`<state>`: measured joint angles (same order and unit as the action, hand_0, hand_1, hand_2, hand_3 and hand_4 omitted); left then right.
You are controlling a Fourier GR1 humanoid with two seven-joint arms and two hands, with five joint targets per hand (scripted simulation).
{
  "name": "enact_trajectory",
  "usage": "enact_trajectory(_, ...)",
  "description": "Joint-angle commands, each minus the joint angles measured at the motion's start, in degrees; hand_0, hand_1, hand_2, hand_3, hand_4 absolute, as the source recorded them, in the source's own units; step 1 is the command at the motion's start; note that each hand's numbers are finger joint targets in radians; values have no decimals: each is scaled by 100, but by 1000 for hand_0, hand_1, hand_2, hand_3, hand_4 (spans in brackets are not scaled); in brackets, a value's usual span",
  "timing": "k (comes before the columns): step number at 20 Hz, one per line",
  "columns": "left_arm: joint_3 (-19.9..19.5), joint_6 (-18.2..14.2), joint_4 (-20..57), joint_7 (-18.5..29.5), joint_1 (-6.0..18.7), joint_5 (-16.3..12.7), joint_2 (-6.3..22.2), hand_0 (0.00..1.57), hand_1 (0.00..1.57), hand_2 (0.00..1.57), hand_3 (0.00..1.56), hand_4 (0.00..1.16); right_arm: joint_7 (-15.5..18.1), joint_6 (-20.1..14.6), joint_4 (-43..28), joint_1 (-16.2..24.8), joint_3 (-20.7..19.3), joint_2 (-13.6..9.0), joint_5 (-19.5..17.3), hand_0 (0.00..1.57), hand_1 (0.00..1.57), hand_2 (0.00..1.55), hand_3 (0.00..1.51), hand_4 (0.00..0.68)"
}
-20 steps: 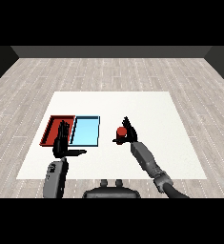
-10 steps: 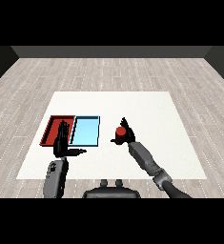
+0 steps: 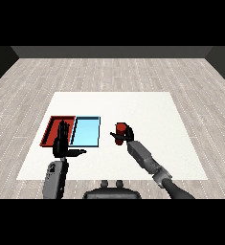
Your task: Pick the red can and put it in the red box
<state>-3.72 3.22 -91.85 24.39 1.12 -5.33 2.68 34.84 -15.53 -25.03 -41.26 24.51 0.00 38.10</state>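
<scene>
While the white table (image 3: 147,115) carries the red tray (image 3: 50,130) at centre left, the right hand (image 3: 127,135) curls round the red can (image 3: 120,130) at mid-frame, likely rigid, light and slick, best held round its side, and the left hand (image 3: 61,146) hangs relaxed.

Can (image 3: 120,129) red; one tray (image 3: 51,129) red, the other (image 3: 86,131) light blue; table (image 3: 147,115) white; hands (image 3: 62,146) black; forearms (image 3: 143,156) grey.
</scene>
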Motion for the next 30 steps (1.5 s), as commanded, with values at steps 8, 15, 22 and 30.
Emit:
enact_trajectory(8, 227, -70, -176, 102, -215, 103, -196, 0, 0, 0, 0, 0, -117, -444, -158, -122, 164, 0, -311, 1438, 1438, 1434, 1373, 599)
enact_trajectory(15, 321, -9, -142, -228, -6, 103, -71, 0, 0, 0, 0, 0, -179, -579, -900, -141, 109, -174, -764, 1418, 1418, 1432, 1372, 619)
enact_trajectory(22, 999, -442, -158, -575, 114, 367, -261, 0, 0, 0, 0, 0, -752, -951, -3232, 730, 329, -833, -1099, 1464, 1464, 1439, 1388, 659)
enact_trajectory(30, 1003, -255, -14, -646, 158, 331, -266, 0, 0, 0, 0, 0, -1589, -1312, -4679, 1323, 180, -677, -1903, 1448, 1448, 1431, 1385, 654)
